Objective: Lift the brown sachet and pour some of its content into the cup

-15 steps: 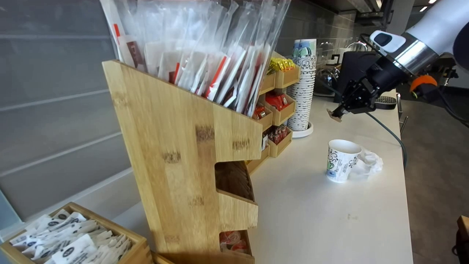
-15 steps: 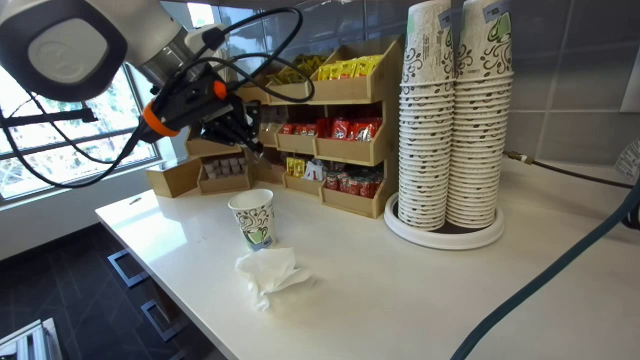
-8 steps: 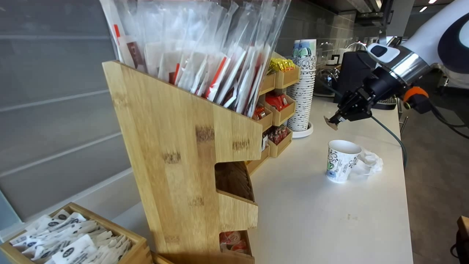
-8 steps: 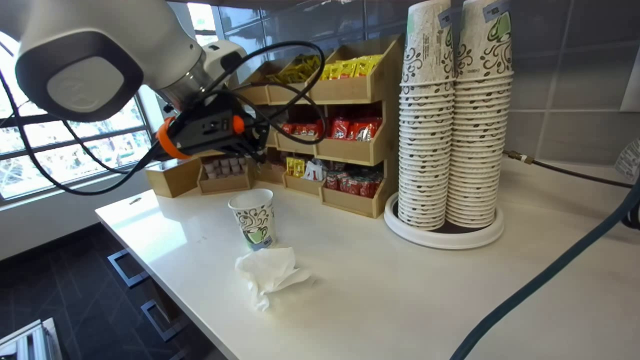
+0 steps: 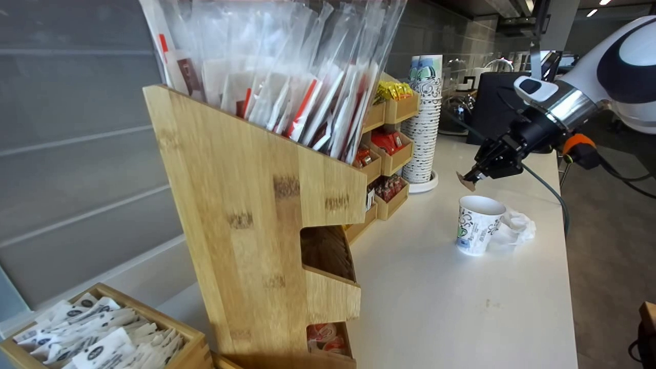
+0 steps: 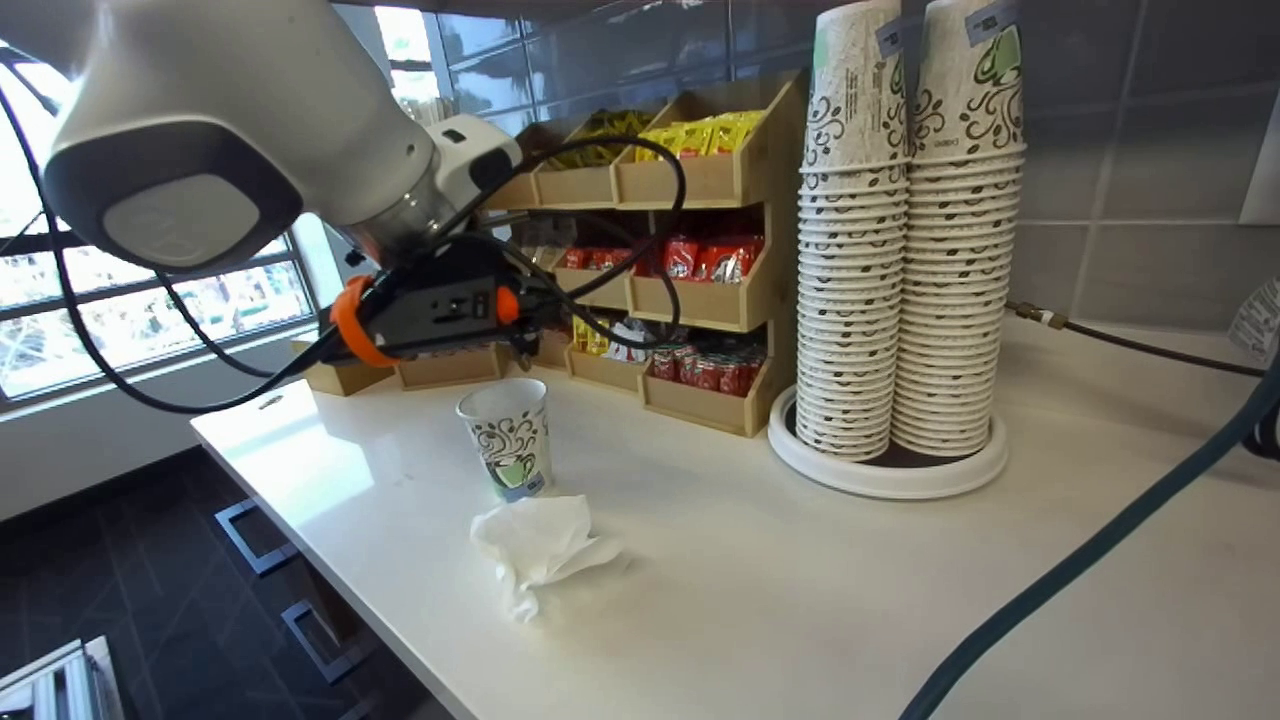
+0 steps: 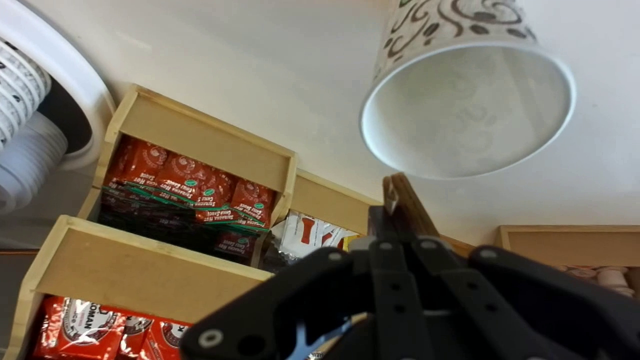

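the gripper [image 5: 477, 177] is clenched on the brown sachet [image 5: 466, 182], which pokes out past the tips at a tilt. in an exterior view that packet hangs a little higher than the rim of the paper cup [image 5: 477, 225], near it but apart, and i can't tell if it's right over the opening. in the wrist view the sachet shows almost edge-on, its end just beside the rim, and you look straight into the cup's pale inside. cup's upright on the white counter [image 6: 720, 590] with a crumpled white napkin [image 6: 545, 545] just beside it, can't tell if they touch. by the wall there's a wooden rack [image 6: 685, 302] with red packets [image 6: 715, 258] and yellow packets [image 6: 705, 135], plus 2 tall stacks [image 6: 850, 300] of upside-down cups on a round white tray [image 6: 890, 484].
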You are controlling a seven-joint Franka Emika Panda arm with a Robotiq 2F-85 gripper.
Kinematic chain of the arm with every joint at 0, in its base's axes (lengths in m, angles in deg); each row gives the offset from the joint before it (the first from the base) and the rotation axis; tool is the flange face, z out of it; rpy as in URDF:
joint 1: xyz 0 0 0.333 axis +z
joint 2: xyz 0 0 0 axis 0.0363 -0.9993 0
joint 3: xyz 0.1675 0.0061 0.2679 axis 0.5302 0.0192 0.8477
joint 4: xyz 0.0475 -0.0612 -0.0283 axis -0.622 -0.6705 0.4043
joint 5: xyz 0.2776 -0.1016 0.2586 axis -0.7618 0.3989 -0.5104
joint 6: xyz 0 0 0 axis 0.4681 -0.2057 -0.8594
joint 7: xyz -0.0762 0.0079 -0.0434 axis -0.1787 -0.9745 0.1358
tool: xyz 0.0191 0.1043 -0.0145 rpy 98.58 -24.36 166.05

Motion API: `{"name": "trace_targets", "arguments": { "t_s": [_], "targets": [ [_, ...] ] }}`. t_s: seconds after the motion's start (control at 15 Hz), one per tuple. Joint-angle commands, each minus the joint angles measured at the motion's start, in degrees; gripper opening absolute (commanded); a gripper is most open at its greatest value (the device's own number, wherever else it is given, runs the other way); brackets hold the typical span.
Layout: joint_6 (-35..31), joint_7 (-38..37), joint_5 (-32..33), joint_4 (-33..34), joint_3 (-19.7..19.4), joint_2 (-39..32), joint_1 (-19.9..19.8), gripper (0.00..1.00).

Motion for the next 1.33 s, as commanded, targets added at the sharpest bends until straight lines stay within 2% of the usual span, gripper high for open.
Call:
{"name": "trace_targets", "arguments": {
  "t_s": [0.0,0.4,0.67,0.73,1.0,1.27],
  "targets": [
    [1.22,7.91,-7.14,0.0,-3.4,1.32,3.33,0.0],
    [1.79,21.34,-20.64,0.0,-4.27,1.14,4.2,0.0],
    [1.41,34.04,-32.9,0.05,-3.54,1.19,3.42,0.0],
    [1.32,39.21,-37.62,0.05,-4.66,3.03,4.46,0.0],
    [4.5,52.17,-51.26,0.05,-3.39,0.67,2.55,0.0],
    [8.54,61.11,-60.35,-0.03,-2.89,-1.43,1.54,0.0]
  ]
}}
